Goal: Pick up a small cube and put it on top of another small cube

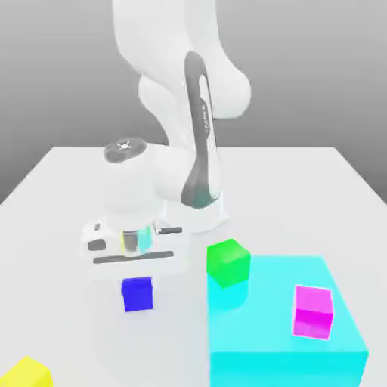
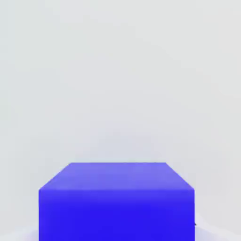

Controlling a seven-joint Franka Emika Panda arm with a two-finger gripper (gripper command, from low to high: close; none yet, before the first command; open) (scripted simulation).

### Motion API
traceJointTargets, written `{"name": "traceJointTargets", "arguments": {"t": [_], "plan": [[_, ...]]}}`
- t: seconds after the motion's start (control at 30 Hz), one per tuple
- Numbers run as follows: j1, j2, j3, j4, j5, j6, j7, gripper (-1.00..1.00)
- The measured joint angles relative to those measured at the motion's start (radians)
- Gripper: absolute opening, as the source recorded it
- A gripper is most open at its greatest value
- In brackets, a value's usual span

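Note:
A small blue cube point(image 1: 137, 294) rests on the white table point(image 1: 68, 189), directly under my hand. My gripper point(image 1: 136, 273) has come straight down over it and is shut on it. In the hand view the blue cube point(image 2: 116, 200) looms very close, with its top face and one side showing. A small green cube point(image 1: 227, 261) sits at the far left corner of a large cyan block point(image 1: 264, 332), to the exterior view's right of the blue cube. A small magenta cube point(image 1: 313, 311) stands on top of the cyan block.
A yellow cube point(image 1: 26, 373) lies at the near edge on the exterior view's left. The arm's white base point(image 1: 198, 215) rises just behind the hand. The cyan block takes up the near right of the table.

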Motion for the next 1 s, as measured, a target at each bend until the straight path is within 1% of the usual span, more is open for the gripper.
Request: {"name": "traceJointTargets", "arguments": {"t": [0.07, 0.13, 0.23, 0.4, 0.67, 0.7, 0.73, 0.87, 0.9, 1.0], "plan": [[0.004, -0.071, -0.021, -0.012, -0.061, -0.058, 0.044, -1.00], [-0.009, -0.143, -0.025, -0.025, -0.101, -0.118, 0.072, -1.00], [0.004, -0.239, 0.004, -0.022, -0.124, -0.217, 0.115, -1.00], [0.082, -0.378, 0.089, 0.025, -0.097, -0.403, 0.199, -1.00], [0.229, -0.601, 0.213, 0.108, -0.006, -0.705, 0.301, -1.00], [0.242, -0.614, 0.224, 0.112, 0.003, -0.722, 0.310, -1.00], [0.247, -0.604, 0.232, 0.108, 0.009, -0.709, 0.314, -1.00], [0.246, -0.499, 0.254, 0.068, 0.012, -0.563, 0.322, -1.00], [0.245, -0.480, 0.256, 0.060, 0.012, -0.537, 0.323, 1.00], [0.245, -0.480, 0.256, 0.060, 0.012, -0.537, 0.323, 1.00]]}}
